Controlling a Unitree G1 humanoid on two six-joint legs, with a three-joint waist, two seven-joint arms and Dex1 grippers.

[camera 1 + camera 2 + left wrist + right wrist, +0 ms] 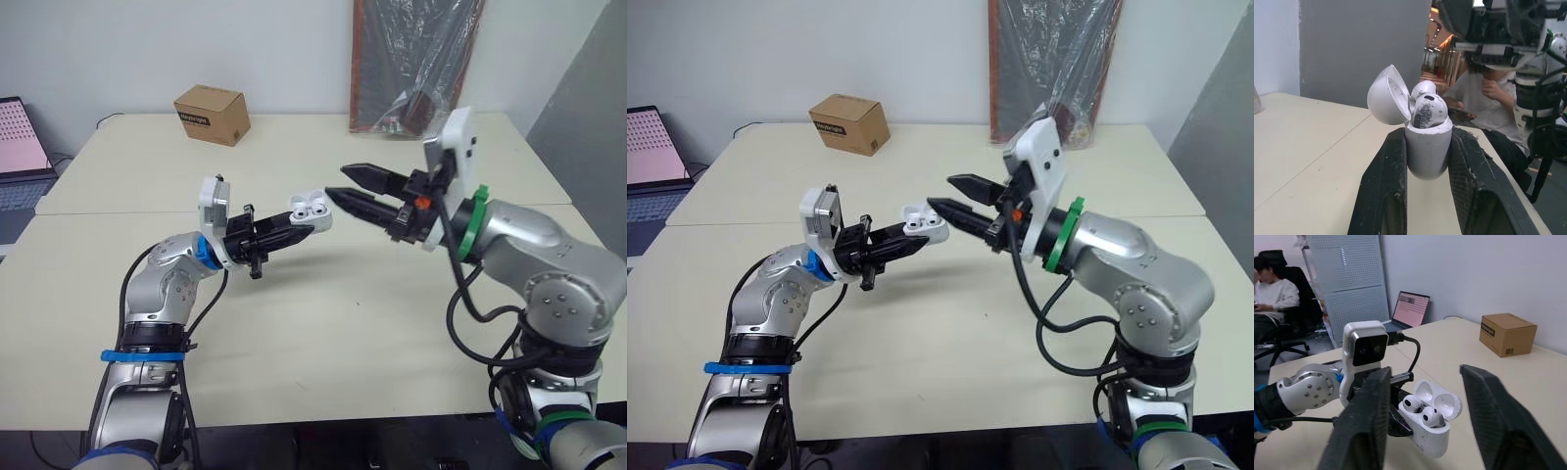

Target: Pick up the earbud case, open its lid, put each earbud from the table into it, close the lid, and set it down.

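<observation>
1. White glossy plastic, that's the earbud case (312, 209). It's up in the air over the table (333, 333), clamped by its lower half between the two fingers of the left gripper (300, 228).
2. The lid (1387, 95) is flipped open and both earbuds (1413, 405) sit in their slots. So I'd say the loading part is done, and closing it and setting it down are what's left.
3. The right gripper (335, 180) hangs just beside the case, fingers spread apart with nothing in them.
4. Handling guess: it's small, light, hard and slick. The sides are rounded, so a hard squeeze could squirt it out of the grip. Holding it low on the body makes sense because it leaves the hinge and lid free.
5. To close it I'd nudge the lid's outer back with one fingertip, toward the body, no pinching. The hinge is probably the weak spot.
6. Risk: a sideways push could twist the case in the left fingers.
</observation>
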